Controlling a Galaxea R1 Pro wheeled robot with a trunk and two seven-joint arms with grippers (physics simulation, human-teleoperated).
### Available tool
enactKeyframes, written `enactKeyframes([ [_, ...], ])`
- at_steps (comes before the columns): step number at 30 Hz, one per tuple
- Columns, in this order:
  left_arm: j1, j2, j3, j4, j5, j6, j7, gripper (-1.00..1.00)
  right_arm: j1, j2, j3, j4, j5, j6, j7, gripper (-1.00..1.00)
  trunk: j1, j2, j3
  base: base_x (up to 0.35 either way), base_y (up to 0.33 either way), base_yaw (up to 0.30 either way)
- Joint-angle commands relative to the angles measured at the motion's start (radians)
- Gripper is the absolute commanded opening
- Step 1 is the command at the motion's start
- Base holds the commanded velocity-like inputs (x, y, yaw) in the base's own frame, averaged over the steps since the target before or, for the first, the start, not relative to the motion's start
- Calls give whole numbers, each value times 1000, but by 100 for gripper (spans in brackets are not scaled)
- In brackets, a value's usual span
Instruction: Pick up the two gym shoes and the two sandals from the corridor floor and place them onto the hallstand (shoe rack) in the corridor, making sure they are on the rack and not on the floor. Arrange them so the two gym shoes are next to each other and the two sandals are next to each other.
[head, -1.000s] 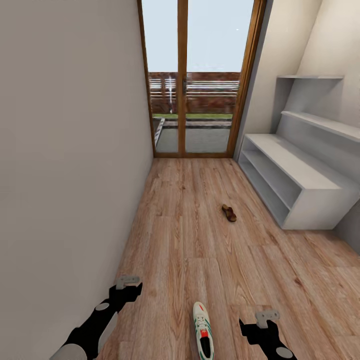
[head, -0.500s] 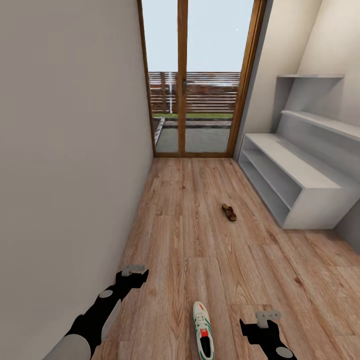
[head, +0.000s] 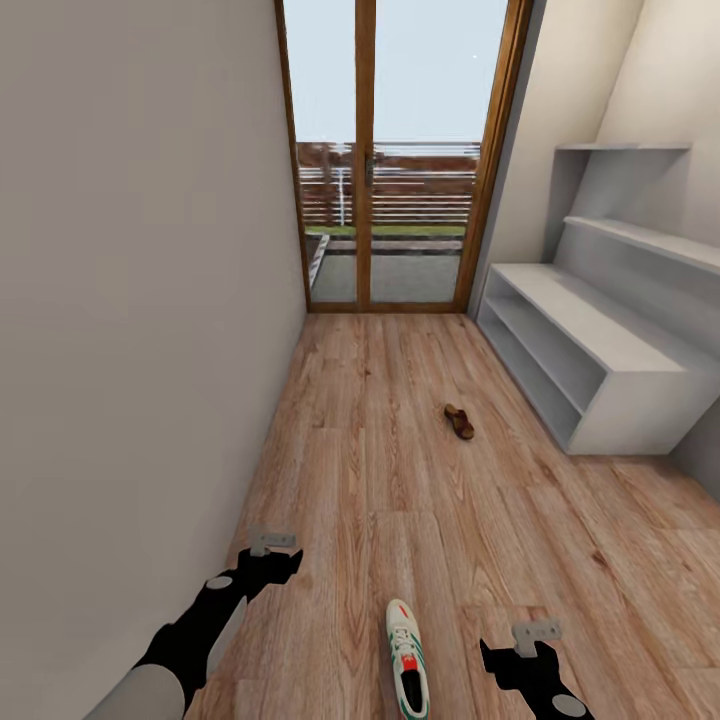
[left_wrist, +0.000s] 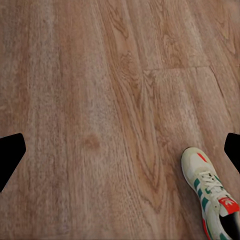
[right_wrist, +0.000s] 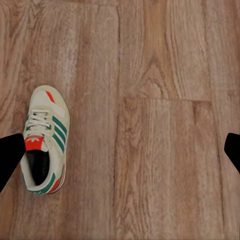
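- I see the corridor floor (head: 400, 470) as matt wood-grain plank, light brown.
- The gym shoe (head: 406, 672), bottom centre, looks like cream cloth with laces and green stripes.
- The sandal (head: 459, 423) reads as dull brown leather.
- The hallstand (head: 600, 350) at right is smooth, matt pale grey.
- The door frame (head: 366, 150) looks like varnished wood.
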Motion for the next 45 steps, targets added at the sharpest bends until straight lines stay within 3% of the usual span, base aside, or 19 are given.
enactKeyframes([
  [1,-2,0,-1,-2,2,8,-3,100,0,0,0,-1,3,2,0,100,4,-8,-4,0,0,0],
  [8,-16,-1,-3,-3,3,16,-30,100,0,0,0,0,3,2,-1,100,31,-57,-28,0,0,25],
  [13,-66,-7,-4,-2,4,32,-66,100,0,1,0,0,3,2,-1,100,50,-92,-49,0,0,112],
  [24,-145,-13,-4,-2,5,160,-144,100,0,10,-1,1,3,2,-1,100,92,-169,-96,0,0,154],
  [39,-175,-24,-4,-2,4,194,-175,100,0,15,-1,4,-5,2,-1,100,150,-274,-162,0,0,167],
  [45,-183,-33,-4,-2,2,196,-181,100,0,42,-1,-2,-8,3,-2,100,173,-316,-188,0,0,177],
])
